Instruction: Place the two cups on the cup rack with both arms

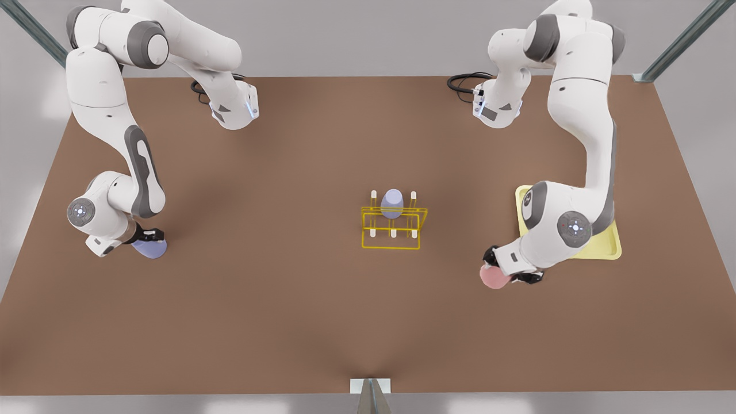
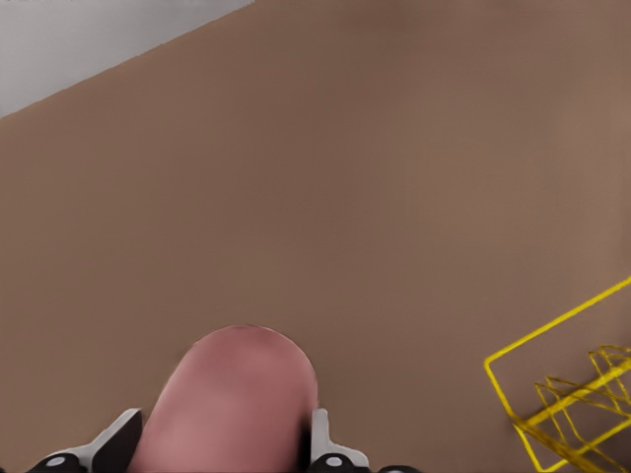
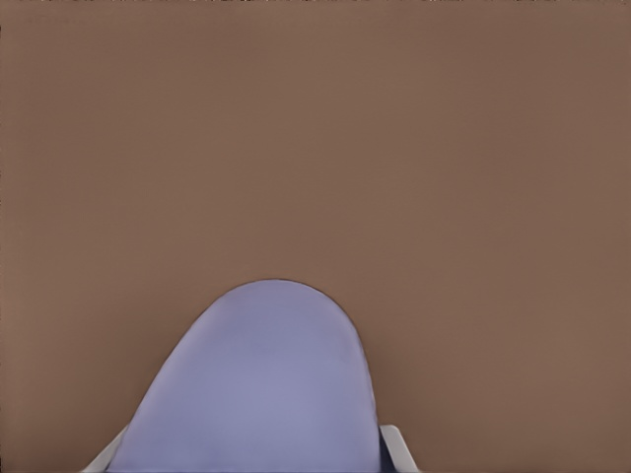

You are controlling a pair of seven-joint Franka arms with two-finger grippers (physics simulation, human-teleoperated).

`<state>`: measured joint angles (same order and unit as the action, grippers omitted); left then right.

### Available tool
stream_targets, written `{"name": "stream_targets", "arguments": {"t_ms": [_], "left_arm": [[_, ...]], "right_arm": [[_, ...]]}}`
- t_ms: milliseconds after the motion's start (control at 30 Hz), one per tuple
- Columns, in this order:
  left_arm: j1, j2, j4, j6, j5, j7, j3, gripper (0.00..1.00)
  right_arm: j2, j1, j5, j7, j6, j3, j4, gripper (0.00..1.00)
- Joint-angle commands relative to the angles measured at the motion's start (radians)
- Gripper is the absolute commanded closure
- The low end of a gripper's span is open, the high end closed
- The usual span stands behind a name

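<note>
Two cups gripped, one at each side of the brown table [image 1: 322, 322].

Lower right of the front view: left gripper [image 1: 513, 268] clamped on the salmon pink cup [image 1: 495, 278], fingers [image 2: 320, 440] pressed to both sides of it in the left wrist view, cup [image 2: 232, 399] tilted, apparently just above the tabletop. Lower left of the front view: right gripper [image 1: 147, 237] clamped on the lavender-blue cup [image 1: 150, 248], seen large between two pale fingers [image 3: 396, 448] in the right wrist view [image 3: 261, 379]. Centre, well apart from both: yellow cup rack [image 1: 393, 226] with cream-tipped pegs, another lavender cup [image 1: 392, 203] seated upside down on a back peg. Right, behind the left arm: flat pale-yellow tray [image 1: 608, 247].
</note>
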<state>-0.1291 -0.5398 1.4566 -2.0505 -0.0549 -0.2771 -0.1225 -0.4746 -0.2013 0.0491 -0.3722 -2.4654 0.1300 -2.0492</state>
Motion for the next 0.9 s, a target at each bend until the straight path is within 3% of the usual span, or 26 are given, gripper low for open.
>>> {"name": "stream_targets", "arguments": {"t_ms": [0, 133, 300, 600, 667, 867], "left_arm": [[-0.011, -0.02, -0.051, 0.145, -0.003, 0.8, -0.04, 0.18], [-0.011, -0.02, -0.077, 0.199, -0.008, 0.958, -0.14, 0.18], [-0.075, -0.045, -0.113, 0.256, -0.083, 1.046, -0.172, 0.18], [-0.124, -0.081, -0.073, 0.312, -0.077, 1.044, -0.172, 0.17], [-0.122, -0.081, -0.073, 0.297, -0.082, 1.046, -0.172, 0.06], [-0.115, -0.08, -0.079, 0.294, -0.086, 1.043, -0.174, 0.0]], "right_arm": [[0.002, 0.0, 0.0, -0.005, 0.005, -0.003, 0.003, 0.21], [0.005, 0.0, -0.002, -0.017, 0.005, -0.007, 0.006, 0.22], [0.03, 0.0, -0.077, -0.074, 0.063, -0.053, 0.043, 0.21], [0.022, 0.008, -0.098, -0.074, 0.129, -0.328, 0.213, 0.2], [0.004, 0.008, -0.098, -0.076, 0.129, -0.389, 0.256, 0.2], [-0.05, 0.02, -0.1, -0.073, 0.12, -0.593, 0.38, 0.2]]}}
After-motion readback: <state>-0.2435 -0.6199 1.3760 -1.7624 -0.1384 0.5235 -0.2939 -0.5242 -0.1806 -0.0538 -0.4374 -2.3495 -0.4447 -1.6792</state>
